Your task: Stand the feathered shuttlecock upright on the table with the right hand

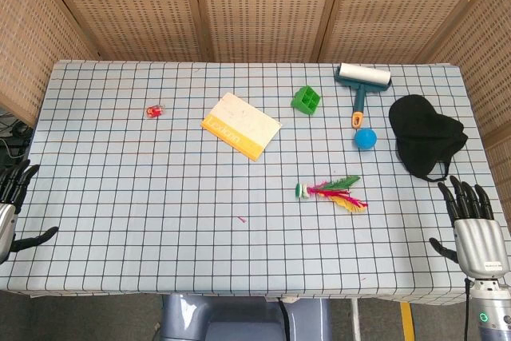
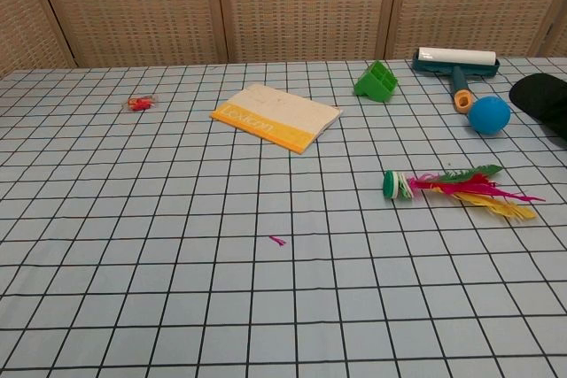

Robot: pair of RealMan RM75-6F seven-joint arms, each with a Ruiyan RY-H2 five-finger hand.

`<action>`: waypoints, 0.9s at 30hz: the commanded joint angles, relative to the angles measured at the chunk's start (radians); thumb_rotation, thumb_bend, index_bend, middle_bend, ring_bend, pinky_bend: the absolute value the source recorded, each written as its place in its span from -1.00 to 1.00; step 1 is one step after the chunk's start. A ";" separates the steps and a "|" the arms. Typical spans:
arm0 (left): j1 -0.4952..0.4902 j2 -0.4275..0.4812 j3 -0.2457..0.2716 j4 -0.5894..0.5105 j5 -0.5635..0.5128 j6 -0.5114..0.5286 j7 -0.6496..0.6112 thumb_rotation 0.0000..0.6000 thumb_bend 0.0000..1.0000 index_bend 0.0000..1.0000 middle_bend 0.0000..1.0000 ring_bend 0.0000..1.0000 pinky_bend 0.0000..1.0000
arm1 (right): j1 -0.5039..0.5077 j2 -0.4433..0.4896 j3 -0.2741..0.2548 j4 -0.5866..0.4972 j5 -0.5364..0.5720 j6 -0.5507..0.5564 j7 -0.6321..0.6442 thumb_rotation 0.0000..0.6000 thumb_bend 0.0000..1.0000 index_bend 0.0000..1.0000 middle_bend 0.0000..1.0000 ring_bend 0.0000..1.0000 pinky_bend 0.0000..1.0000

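The feathered shuttlecock (image 1: 331, 192) (image 2: 452, 189) lies on its side on the checked tablecloth, right of centre, its green-and-white base to the left and pink, green and yellow feathers fanning right. My right hand (image 1: 474, 227) hovers at the table's near right corner, palm down, fingers spread, holding nothing, well to the right of the shuttlecock. At the near left edge my left hand (image 1: 11, 205) is also open with fingers apart. The chest view shows neither hand.
A yellow-edged booklet (image 1: 240, 124) lies mid-table. A green holder (image 1: 306, 100), a lint roller (image 1: 361, 85), a blue ball (image 1: 366, 139) and a black cap (image 1: 425, 133) sit at the back right. A small red item (image 1: 154, 110) is at the left; a loose pink feather (image 2: 277, 240) lies nearer the front.
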 commanded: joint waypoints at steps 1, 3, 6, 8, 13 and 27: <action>0.001 0.000 -0.001 0.001 -0.001 0.002 -0.003 1.00 -1.00 -1.00 -1.00 -1.00 -1.00 | 0.001 -0.002 -0.001 0.002 0.000 -0.002 -0.002 1.00 -1.00 -1.00 -1.00 -1.00 -1.00; 0.002 -0.002 -0.001 0.004 0.001 0.003 -0.004 1.00 -1.00 -1.00 -1.00 -1.00 -1.00 | 0.003 -0.006 -0.001 0.004 0.000 -0.006 -0.004 1.00 -1.00 -1.00 -1.00 -1.00 -1.00; 0.002 -0.004 -0.001 0.008 0.001 0.004 -0.004 1.00 -1.00 -1.00 -1.00 -1.00 -1.00 | 0.015 -0.012 -0.006 -0.001 0.000 -0.033 0.001 1.00 -1.00 -1.00 -1.00 -1.00 -1.00; 0.003 -0.005 -0.002 0.011 -0.002 0.004 -0.008 1.00 -1.00 -1.00 -1.00 -1.00 -1.00 | 0.034 -0.013 -0.015 -0.011 -0.006 -0.073 0.008 1.00 -1.00 -0.97 -1.00 -1.00 -1.00; -0.003 -0.019 -0.010 0.024 -0.008 0.001 -0.011 1.00 -1.00 -1.00 -1.00 -1.00 -1.00 | 0.111 -0.021 -0.002 -0.041 0.003 -0.190 -0.043 1.00 -0.97 -0.59 -1.00 -1.00 -1.00; -0.046 -0.051 -0.035 0.055 -0.059 -0.067 0.018 1.00 -1.00 -1.00 -1.00 -1.00 -1.00 | 0.370 -0.238 0.133 0.013 0.277 -0.481 -0.237 1.00 -0.22 -0.08 -1.00 -1.00 -1.00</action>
